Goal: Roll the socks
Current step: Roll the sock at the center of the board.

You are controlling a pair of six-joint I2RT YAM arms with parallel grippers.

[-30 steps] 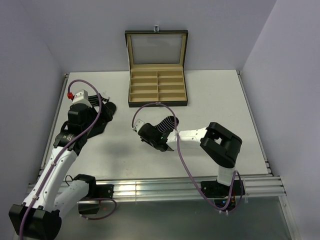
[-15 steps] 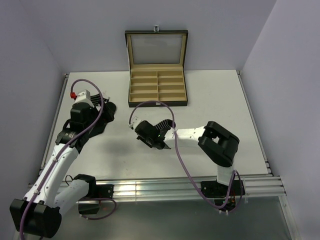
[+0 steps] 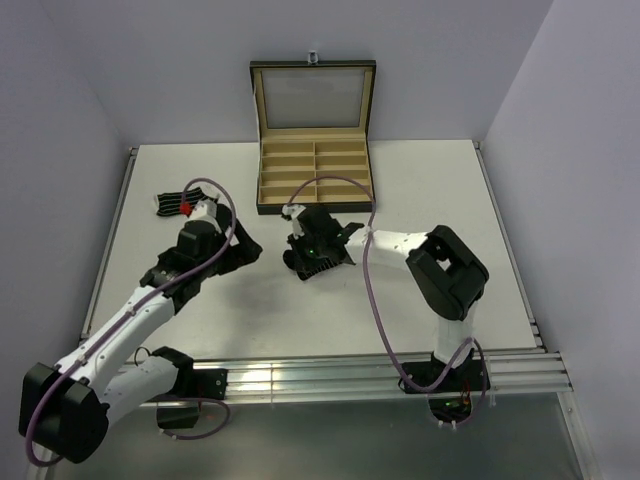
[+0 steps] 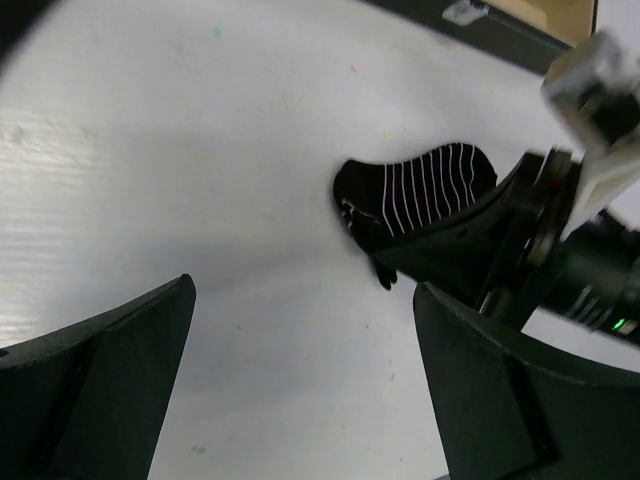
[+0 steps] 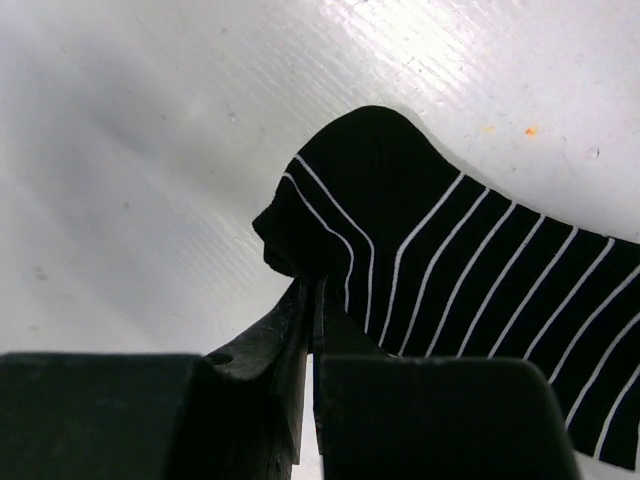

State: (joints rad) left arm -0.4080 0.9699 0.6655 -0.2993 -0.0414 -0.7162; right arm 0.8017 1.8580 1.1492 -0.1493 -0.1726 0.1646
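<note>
Top view: L gripper (image 3: 238, 252) hovering mid-table. R gripper (image 3: 308, 262) sitting low, just in front of the box (image 3: 315, 150). Spare sock (image 3: 170, 204), striped, lying flat near the table's (image 3: 430, 190) far-left edge, close by the L gripper.

L wrist: fingers (image 4: 100, 380) standing spread wide, nothing btwn them. Striped sock (image 4: 420, 190) lying ahead on the table, w/ R gripper clamping one end.

R wrist: jaws pressing together, pinching the sock's edge.

Progress, I'd judge: early. No bundle showing anywhere, roll not begun, both visible socks left to do.
</note>
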